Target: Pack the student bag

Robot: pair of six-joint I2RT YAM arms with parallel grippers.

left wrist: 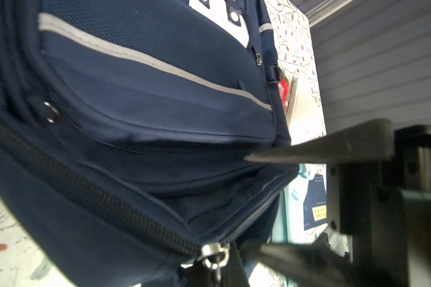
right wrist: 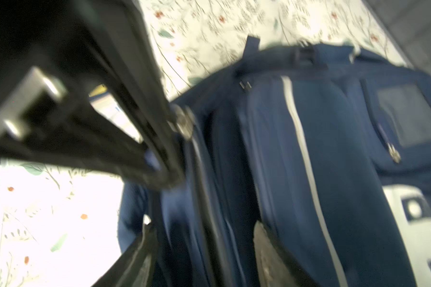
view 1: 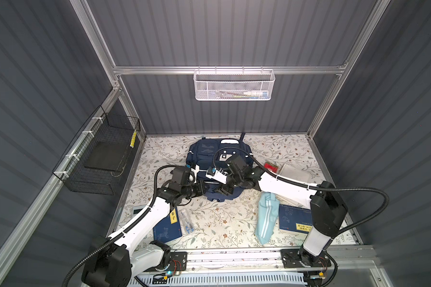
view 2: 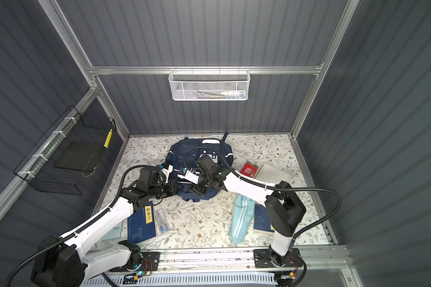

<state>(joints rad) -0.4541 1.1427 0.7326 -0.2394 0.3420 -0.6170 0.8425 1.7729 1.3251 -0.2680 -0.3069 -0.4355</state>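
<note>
Top views, student bag (view 1: 204, 151): lies flat at the back middle of the flowered surface (view 1: 222, 223), in both top views.
Top views, my left pincer (view 1: 210, 185): reaches in from the left to the student bag's near end; I cannot see the jaws from here.
Top views, my right pincer (view 1: 222, 194): points down at the same near end, just beside the left one.
Top views, surroundings: a light-blue pouch (view 1: 265, 218) and a blue book (view 1: 294, 220) lie near right, and another blue book (view 1: 167, 228) near left, all apart from the bag.
Left wrist view, zip pull (left wrist: 214, 252): silver, at the end of the unzipped line; my left pincer is closed tight on it there.
Left wrist view, right pincer (left wrist: 245, 201): jaws spread, with one finger (left wrist: 309, 149) at the gaping pocket mouth and the other outside the zip line.
Right wrist view, left pincer (right wrist: 169, 171): fingers pressed together on the zip pull.
Right wrist view, right pincer (right wrist: 204, 251): blurred, with the fingers apart over the bag's folds.
</note>
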